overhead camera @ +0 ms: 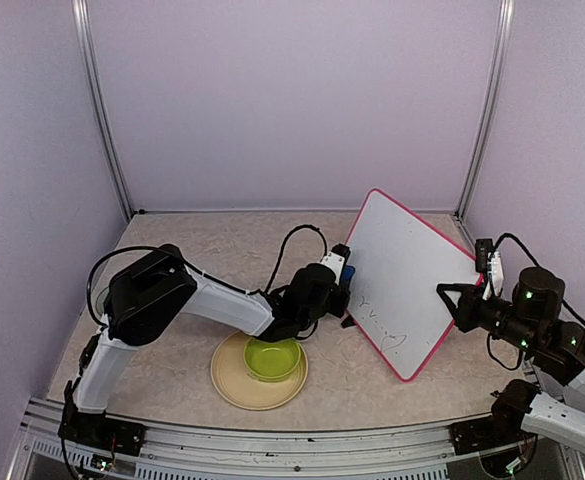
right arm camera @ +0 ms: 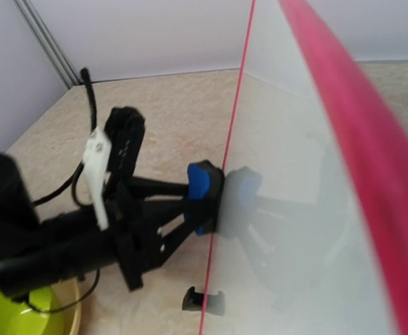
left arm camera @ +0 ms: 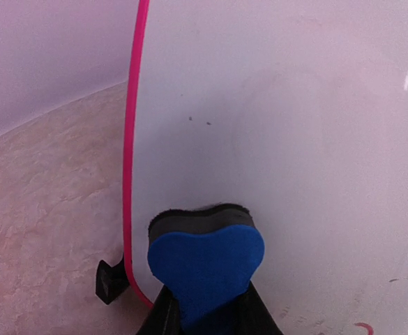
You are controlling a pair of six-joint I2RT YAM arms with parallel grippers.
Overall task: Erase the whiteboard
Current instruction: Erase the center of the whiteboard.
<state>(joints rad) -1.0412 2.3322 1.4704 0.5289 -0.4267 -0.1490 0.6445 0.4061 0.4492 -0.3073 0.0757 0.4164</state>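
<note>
The whiteboard [overhead camera: 407, 265] stands tilted on the table, pink-framed, with faint dark handwriting [overhead camera: 384, 331] near its lower corner. My left gripper [overhead camera: 338, 277] is shut on a blue heart-shaped eraser [left arm camera: 205, 269]. The eraser's dark felt [left arm camera: 200, 220] presses flat against the whiteboard [left arm camera: 294, 139] just inside its left pink frame [left arm camera: 127, 139], above a black foot [left arm camera: 110, 281]. My right gripper [overhead camera: 450, 297] is shut on the board's right edge. In the right wrist view the frame [right arm camera: 357, 139] runs close past the camera, my own fingers are hidden, and the eraser [right arm camera: 202, 195] shows across the board.
A yellow plate [overhead camera: 231, 377] with a green bowl [overhead camera: 272, 358] sits at the near edge under the left arm. The bowl [right arm camera: 22, 314] also shows in the right wrist view. A black cable [overhead camera: 292, 240] loops over the left gripper. Metal posts [overhead camera: 102, 110] and purple walls enclose the table.
</note>
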